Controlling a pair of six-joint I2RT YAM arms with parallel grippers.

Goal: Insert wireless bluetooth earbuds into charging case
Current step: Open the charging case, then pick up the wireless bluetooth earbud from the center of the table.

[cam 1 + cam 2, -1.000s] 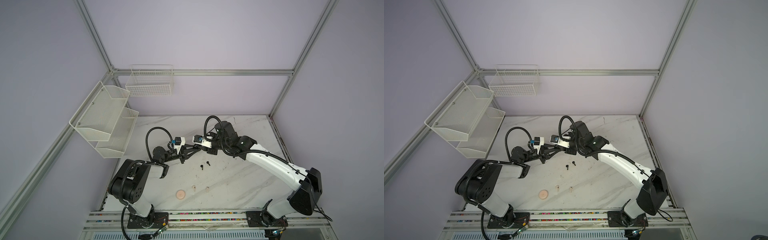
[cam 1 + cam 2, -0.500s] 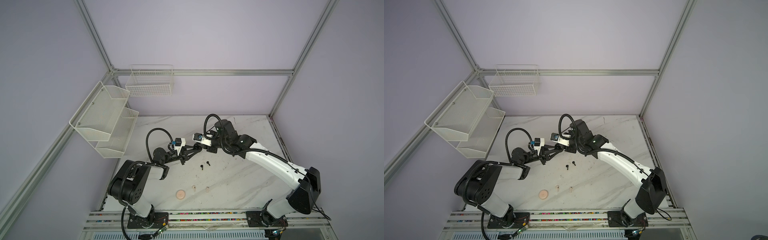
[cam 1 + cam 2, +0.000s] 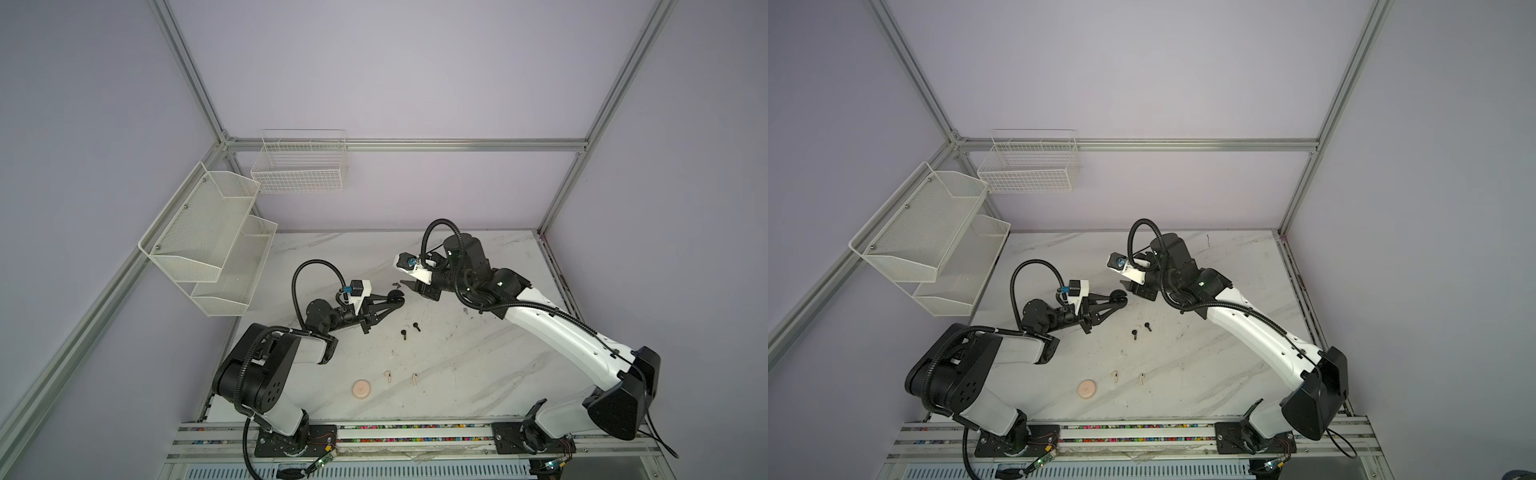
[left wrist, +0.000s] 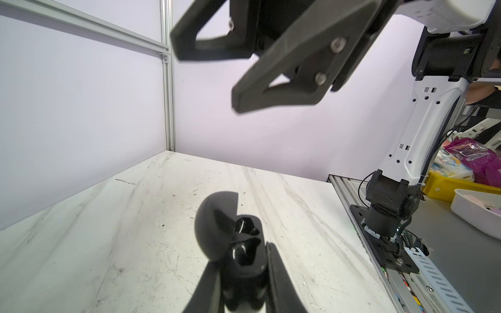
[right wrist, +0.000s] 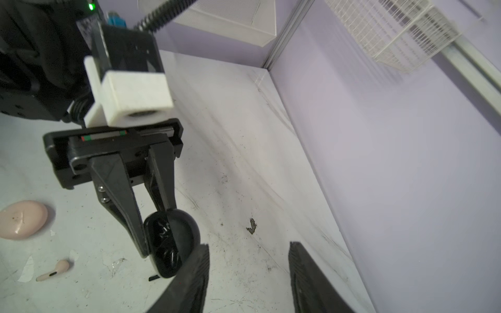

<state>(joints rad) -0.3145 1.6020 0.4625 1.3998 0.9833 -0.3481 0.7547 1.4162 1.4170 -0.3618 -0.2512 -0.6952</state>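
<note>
Black round charging case (image 3: 396, 296), lid open, sits pinched in my left fingers (image 3: 380, 306) mid-frame in a top view, so I'd hold it steady while my spread, empty right fingers (image 5: 195, 271) go for a tiny black stemmed earbud (image 3: 403, 333) just below it on the white marble table (image 3: 478, 374).

The scene is lit evenly and softly from overhead; only faint, short shadows are cast on the marble desk (image 3: 457, 257). Both top views are rendered sharp, though the frame rails are splayed outward toward the picture edges. In the left wrist view the right hand (image 4: 206, 76) is softened by blur close to the lens, and small glints are caught inside the glossy black charging case (image 4: 230, 244). In the right wrist view the wire basket (image 5: 393, 29) is smeared, and the near fingers (image 5: 195, 281) are shown out of focus.
</note>
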